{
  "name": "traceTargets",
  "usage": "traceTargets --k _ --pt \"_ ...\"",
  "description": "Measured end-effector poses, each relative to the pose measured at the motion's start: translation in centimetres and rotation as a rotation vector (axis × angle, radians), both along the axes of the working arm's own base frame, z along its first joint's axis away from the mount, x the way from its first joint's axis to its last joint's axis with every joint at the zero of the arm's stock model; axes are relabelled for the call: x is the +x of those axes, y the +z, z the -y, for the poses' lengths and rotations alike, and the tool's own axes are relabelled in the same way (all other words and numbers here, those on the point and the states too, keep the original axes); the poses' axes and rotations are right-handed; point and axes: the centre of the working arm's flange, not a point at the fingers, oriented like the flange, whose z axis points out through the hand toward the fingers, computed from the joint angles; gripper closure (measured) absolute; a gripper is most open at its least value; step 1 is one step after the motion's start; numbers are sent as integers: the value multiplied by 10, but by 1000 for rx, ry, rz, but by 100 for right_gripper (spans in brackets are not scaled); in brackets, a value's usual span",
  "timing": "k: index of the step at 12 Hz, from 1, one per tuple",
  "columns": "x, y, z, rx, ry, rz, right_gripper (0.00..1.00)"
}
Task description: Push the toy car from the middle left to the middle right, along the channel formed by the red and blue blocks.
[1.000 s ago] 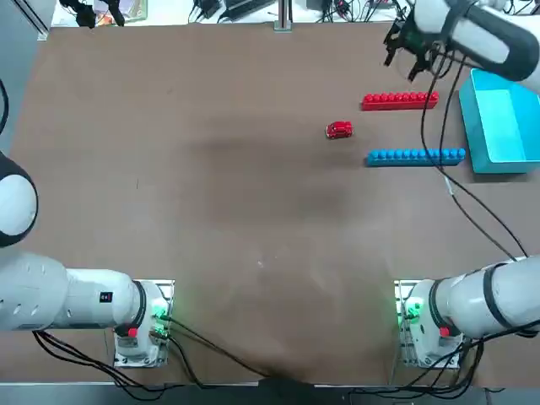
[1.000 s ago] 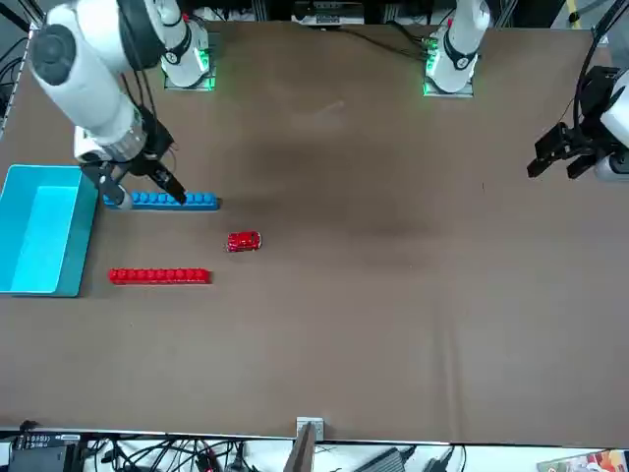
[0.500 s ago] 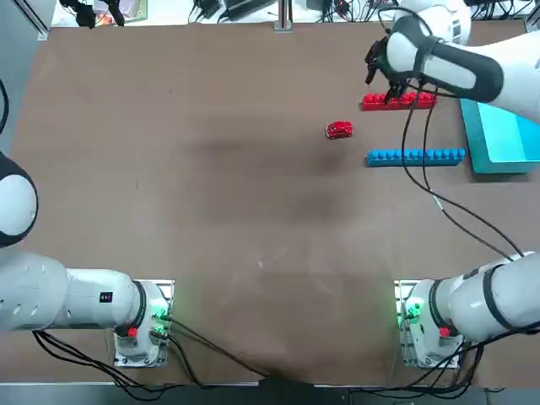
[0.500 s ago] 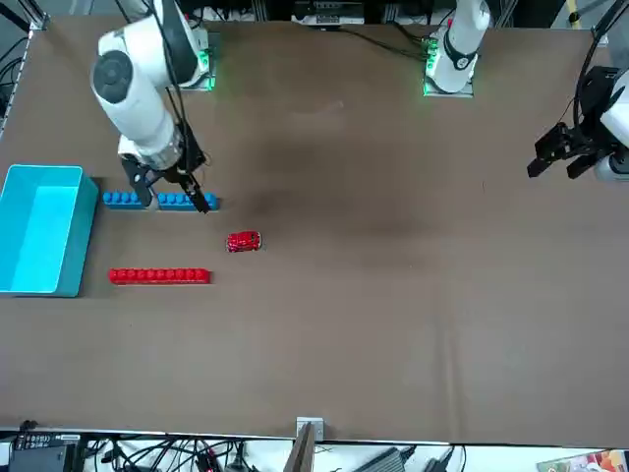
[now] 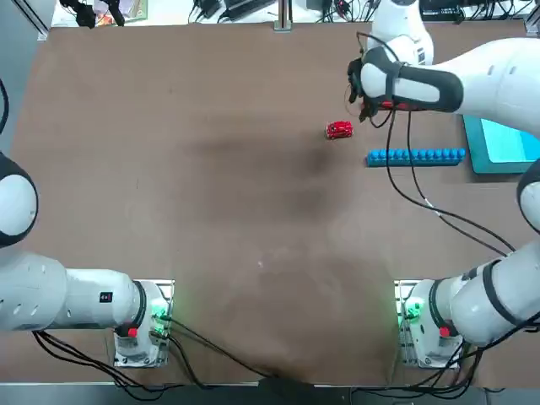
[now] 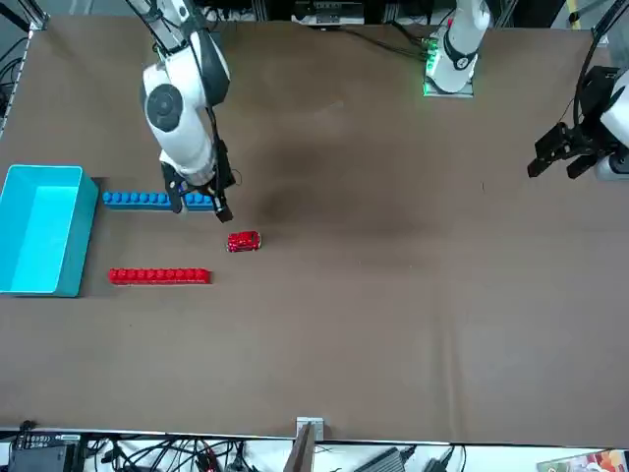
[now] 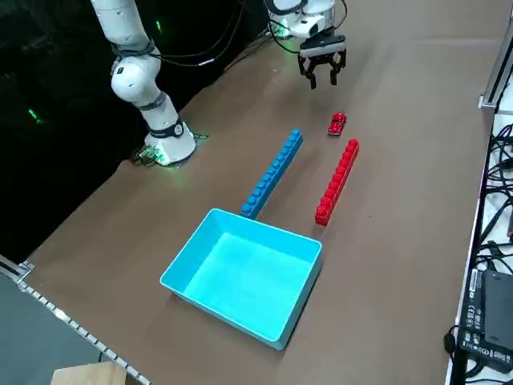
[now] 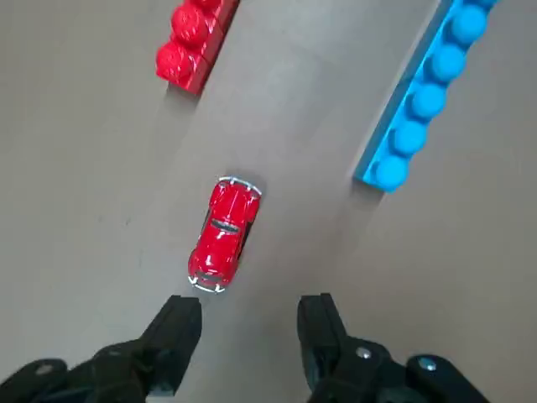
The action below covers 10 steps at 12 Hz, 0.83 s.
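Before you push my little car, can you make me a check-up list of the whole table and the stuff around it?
Surface: brown tabletop, a few tiny specks.
Car: red, just outside the channel's left end, not yet in it.
Channel: bare strip between the red bar and blue bar; nothing seen in it.
Clutter: light-blue bin past the bars' far ends.
Right end effector: open, above the table near the car, holding nothing.
Cables: a black one loops along the right arm; others lie by the arm bases.
Surroundings: the left arm's black gripper fingers show at the table's far left corner; electronics and wires along the far edge.
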Motion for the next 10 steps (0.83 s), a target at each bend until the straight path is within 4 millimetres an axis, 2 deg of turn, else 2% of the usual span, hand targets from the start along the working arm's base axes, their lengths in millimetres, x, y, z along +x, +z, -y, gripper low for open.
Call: traceTargets --k 3,6,10 --pt "5 -17 -7 10 -61 24 30" --pt "18 -30 2 26 -129 61 31" --pt "28 -65 10 18 -183 58 33"
